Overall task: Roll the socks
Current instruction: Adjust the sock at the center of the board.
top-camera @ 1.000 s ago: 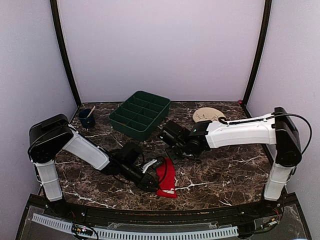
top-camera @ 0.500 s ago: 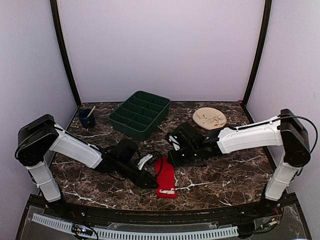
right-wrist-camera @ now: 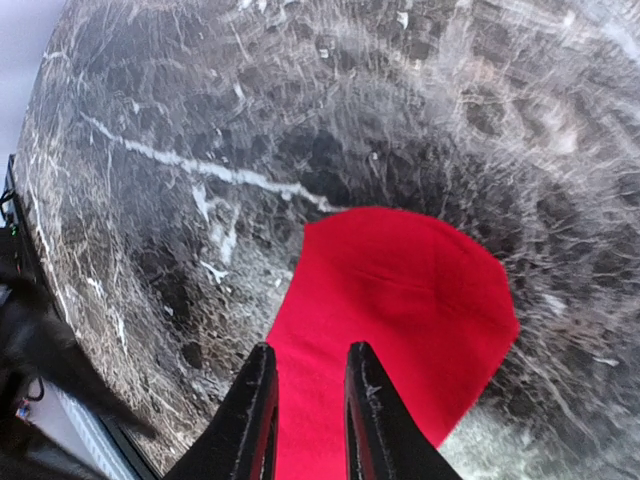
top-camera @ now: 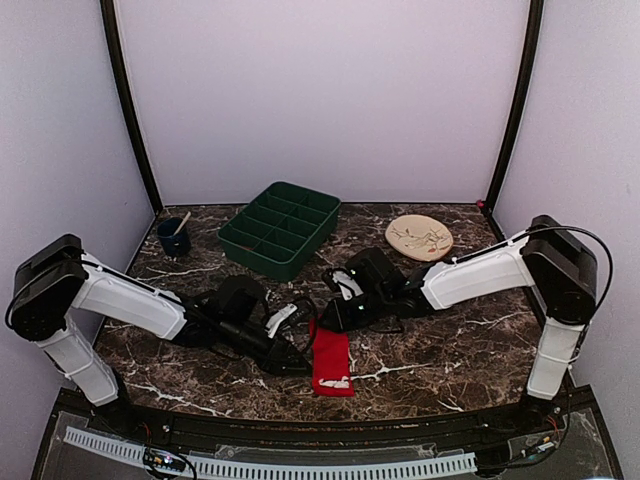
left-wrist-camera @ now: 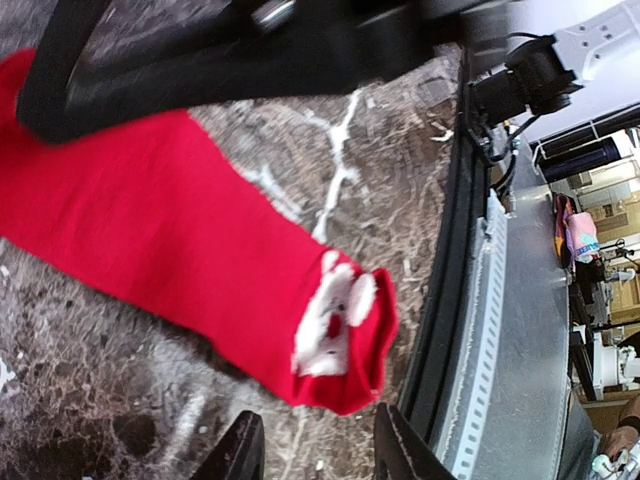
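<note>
Hardly begun yet. Socks [top-camera: 333, 357] lying flat and unrolled on counter [top-camera: 450, 340], close to near edge, white cuff marks [left-wrist-camera: 330, 320] nearest. Left pincer [left-wrist-camera: 315, 455] apart beside cuff end, gripping nothing; right pincer [right-wrist-camera: 308, 400] apart over far toe end, likewise empty. All rolling left to do.

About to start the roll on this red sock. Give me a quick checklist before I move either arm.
1. Sock lies flat and unrolled: ok.
2. Right gripper is over the rounded toe end, jaws apart: ok.
3. Right fingers touch the fabric: cannot tell.
4. Left gripper is open and empty beside the end with the white cuff marks: ok.
5. Cuff end lies on the table, short of the front edge: ok, though close.
6. Second sock located: cannot tell; only one red shape shows.
</note>
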Available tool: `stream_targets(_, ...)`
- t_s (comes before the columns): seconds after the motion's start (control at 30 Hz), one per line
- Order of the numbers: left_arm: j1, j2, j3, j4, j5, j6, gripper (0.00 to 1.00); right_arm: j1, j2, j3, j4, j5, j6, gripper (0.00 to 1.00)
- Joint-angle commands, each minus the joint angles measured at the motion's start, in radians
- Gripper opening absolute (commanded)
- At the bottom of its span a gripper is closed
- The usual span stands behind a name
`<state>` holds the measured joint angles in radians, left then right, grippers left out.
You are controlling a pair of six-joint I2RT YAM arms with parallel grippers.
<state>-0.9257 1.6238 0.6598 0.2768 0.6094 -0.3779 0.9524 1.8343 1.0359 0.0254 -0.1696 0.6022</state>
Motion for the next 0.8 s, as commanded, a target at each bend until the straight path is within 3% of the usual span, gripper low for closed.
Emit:
stream_targets(0.0,-0.034,-0.073,-0.017,0.050,-0.039,0.028,0.39,-0.032,0.046,-0.017,0.150,-0.122,0.044,0.22)
stream_targets(0.5,-0.088,0.123,0.136,0.083,-0.182,0.117,0.39,-0.088,0.173,-0.013,0.275,-0.207,0.074,0.21)
stream_targets(0.77,-0.088,0.183,0.179,-0.008,-0.251,0.113,0.38,-0.108,0.199,-0.020,0.296,-0.210,0.076,0.21)
